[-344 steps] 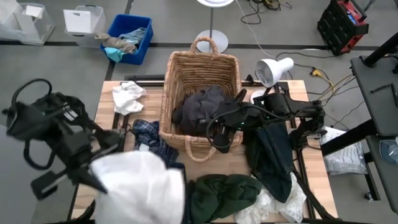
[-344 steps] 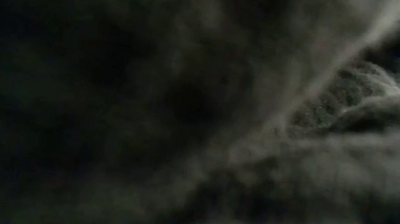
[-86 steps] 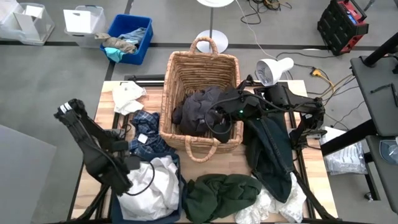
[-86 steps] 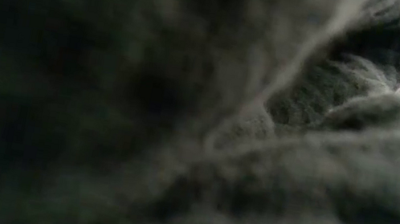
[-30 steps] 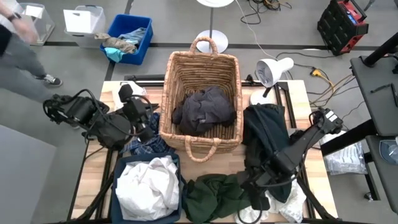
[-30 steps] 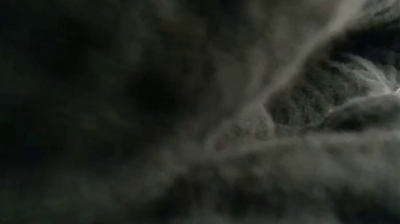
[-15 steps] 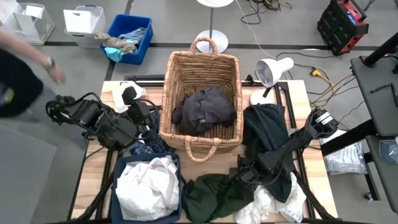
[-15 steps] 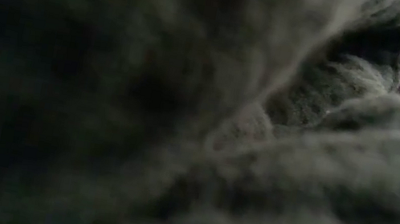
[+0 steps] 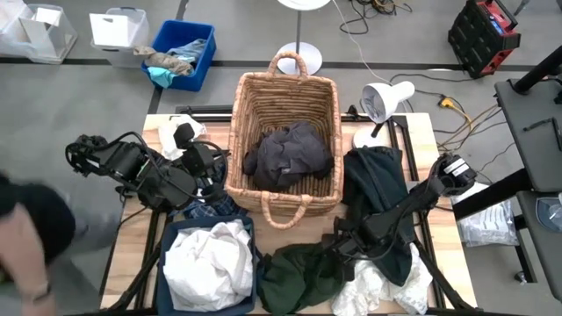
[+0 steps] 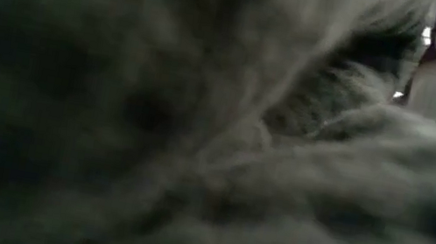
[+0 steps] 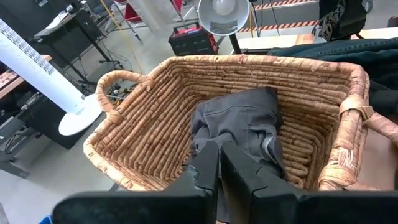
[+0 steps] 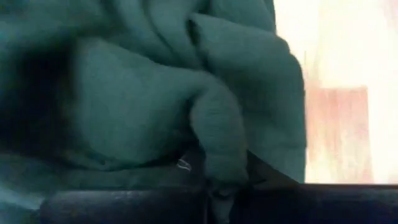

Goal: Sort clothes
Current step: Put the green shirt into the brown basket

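A dark green garment [image 9: 294, 274] lies bunched at the table's near edge and fills the low view [image 10: 198, 136]. My right gripper [image 9: 337, 247] is down at its right end, shut on it. My left gripper [image 9: 207, 163] hovers shut and empty beside the left wall of the wicker basket [image 9: 246, 114], which holds a charcoal garment [image 9: 288, 153] [image 11: 242, 121]. White clothes [image 9: 209, 268] fill a blue bin at the near left. A plaid garment [image 9: 207, 207] lies next to it. A black garment [image 9: 378, 197] drapes at the right. My right gripper pinches a raised fold [image 12: 217, 146] of the dark green garment between its two fingers, at the garment's right end [image 9: 329, 259]. It comes slanting down from the table's right side. The rest of the garment lies slack on the table.
A white lacy garment [image 9: 386, 285] lies at the near right, partly under the black one. A white cloth [image 9: 176, 133] sits at the far left corner. A white desk lamp [image 9: 386, 98] stands to the right of the basket. A person [image 9: 26, 237] is at the table's left side.
My right gripper has moved toward the table's left, onto the right end of the dark green garment, and that end has bunched up. My left gripper has edged closer to the basket. The person has walked along the left side toward the near edge.
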Motion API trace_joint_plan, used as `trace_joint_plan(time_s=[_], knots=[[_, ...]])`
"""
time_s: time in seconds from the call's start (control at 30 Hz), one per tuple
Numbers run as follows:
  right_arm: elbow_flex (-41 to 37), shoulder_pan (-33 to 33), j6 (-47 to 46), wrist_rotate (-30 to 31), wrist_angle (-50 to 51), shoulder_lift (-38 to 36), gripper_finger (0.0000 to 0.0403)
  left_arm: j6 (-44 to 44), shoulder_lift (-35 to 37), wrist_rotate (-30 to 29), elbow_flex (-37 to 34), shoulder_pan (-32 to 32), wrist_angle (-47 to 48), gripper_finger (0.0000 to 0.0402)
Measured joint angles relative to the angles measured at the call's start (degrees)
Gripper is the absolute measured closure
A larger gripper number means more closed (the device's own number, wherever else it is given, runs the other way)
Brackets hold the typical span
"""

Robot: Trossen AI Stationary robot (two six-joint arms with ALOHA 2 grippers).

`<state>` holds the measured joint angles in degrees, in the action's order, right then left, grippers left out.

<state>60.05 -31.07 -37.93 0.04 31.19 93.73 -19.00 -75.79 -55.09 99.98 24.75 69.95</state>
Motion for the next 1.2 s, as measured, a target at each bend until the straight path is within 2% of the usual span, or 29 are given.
trace_joint_plan(time_s=[0.2,0.33,0.53,0.63,0.77,0.9,1.03,1.2], knots=[[9.36,-0.15,1.76,0.07,5.43,-5.2,0.039,0.02,0.0,-0.4,0.0,-0.04,-0.03,0.0402],[15.1,-0.11,1.96,0.06,5.5,-9.18,0.039,0.19,0.0,-0.94,0.0,-0.07,-0.03,0.0402],[23.58,-0.34,4.84,6.73,5.59,-13.65,0.039,0.57,0.0,-3.67,0.0,-0.07,-0.02,0.0402],[27.07,-0.63,9.11,9.49,6.38,-14.84,0.039,0.57,0.08,-5.07,-0.02,-0.08,-0.05,0.0402],[31.08,0.05,16.83,10.37,6.74,-15.61,0.039,0.57,0.17,-9.22,0.18,-0.13,-0.09,0.0402],[38.24,1.88,23.13,10.76,6.27,-15.96,0.039,0.57,0.27,-12.67,1.03,-0.11,-0.89,0.0402],[46.59,3.4,28.71,10.7,5.57,-14.85,0.039,0.65,0.19,-12.96,3.39,-0.11,-1.43,0.0402],[57.14,3.74,40.11,10.48,1.88,-12.01,0.039,3.74,0.01,-12.95,7.34,-0.02,-2.57,0.0402]])
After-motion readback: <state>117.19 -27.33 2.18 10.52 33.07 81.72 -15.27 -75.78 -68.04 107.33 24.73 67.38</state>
